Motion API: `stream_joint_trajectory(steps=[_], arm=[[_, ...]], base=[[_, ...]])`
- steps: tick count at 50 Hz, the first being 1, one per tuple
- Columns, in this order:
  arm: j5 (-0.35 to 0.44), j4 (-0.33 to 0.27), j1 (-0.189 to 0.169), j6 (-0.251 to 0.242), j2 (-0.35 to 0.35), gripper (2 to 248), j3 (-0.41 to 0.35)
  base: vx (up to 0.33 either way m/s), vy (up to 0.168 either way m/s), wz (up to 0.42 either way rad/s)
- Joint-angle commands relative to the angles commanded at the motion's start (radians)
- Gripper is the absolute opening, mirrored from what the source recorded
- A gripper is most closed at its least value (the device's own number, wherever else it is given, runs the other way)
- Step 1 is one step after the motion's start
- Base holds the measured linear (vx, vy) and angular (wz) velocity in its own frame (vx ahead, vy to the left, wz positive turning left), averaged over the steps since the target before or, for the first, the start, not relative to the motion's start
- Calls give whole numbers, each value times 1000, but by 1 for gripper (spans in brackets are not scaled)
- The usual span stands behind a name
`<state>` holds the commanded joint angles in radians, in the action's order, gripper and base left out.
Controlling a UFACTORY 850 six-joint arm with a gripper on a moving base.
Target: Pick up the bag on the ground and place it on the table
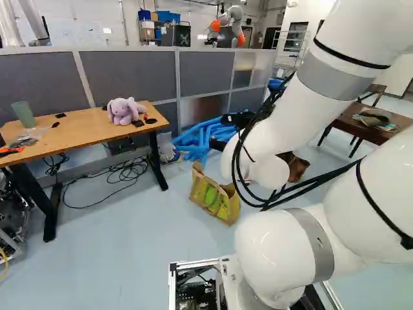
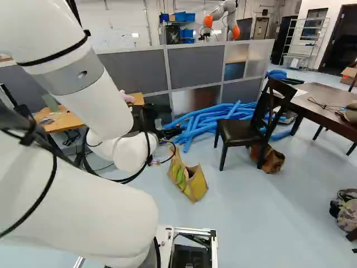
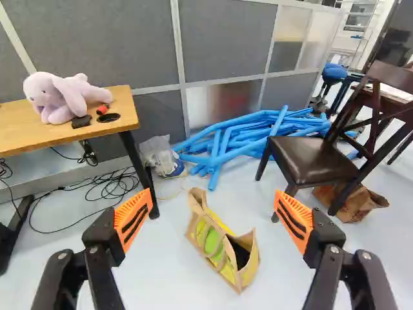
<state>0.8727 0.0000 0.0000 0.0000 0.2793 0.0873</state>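
Partly hidden behind my arm, the black gripper (image 1: 239,119) shows in the left base view. In the wrist view the gripper (image 3: 213,219) is open, its orange pads wide apart with nothing held. Ahead of it, between the lines of its fingers, a tan and yellow bag (image 3: 244,268) stands on the floor, top open, with green showing on its side; the same bag (image 1: 216,197) is right of the wooden table in the left base view. That wooden table (image 1: 84,139) bears a purple plush toy (image 1: 122,111). A dark table (image 2: 318,100) stands at the right of the right base view.
A dark chair (image 2: 242,133) stands right of the bag, a brown paper bag (image 2: 271,159) behind it. Blue foam tubes (image 3: 251,132) lie by the grey partition (image 3: 226,39). Cables (image 1: 119,174) trail under the wooden table. Another robot (image 2: 223,17) is beyond the partition.
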Motion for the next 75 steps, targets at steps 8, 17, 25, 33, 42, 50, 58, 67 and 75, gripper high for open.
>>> stream_joint_trajectory(steps=[8, 17, 25, 33, 42, 50, 58, 67, 75], arm=[[0, 0, 0, 0, 0, 247, 0], [0, 0, 0, 0, 0, 247, 0], [0, 0, 0, 0, 0, 247, 0], [0, 0, 0, 0, 0, 247, 0], [0, 0, 0, 0, -13, 247, 11], [0, 0, 0, 0, -32, 247, 27], [-4, 0, 0, 0, -63, 247, 54], [-25, 0, -4, 0, -114, 247, 98], [-48, 0, -10, 0, -181, 247, 144]], base=[[260, 1, -31], [249, 0, -36], [197, -2, -34], [117, 3, -19], [48, -3, -8], [-3, 0, 1], [0, 0, 0], [0, 0, 0], [0, 0, 0]])
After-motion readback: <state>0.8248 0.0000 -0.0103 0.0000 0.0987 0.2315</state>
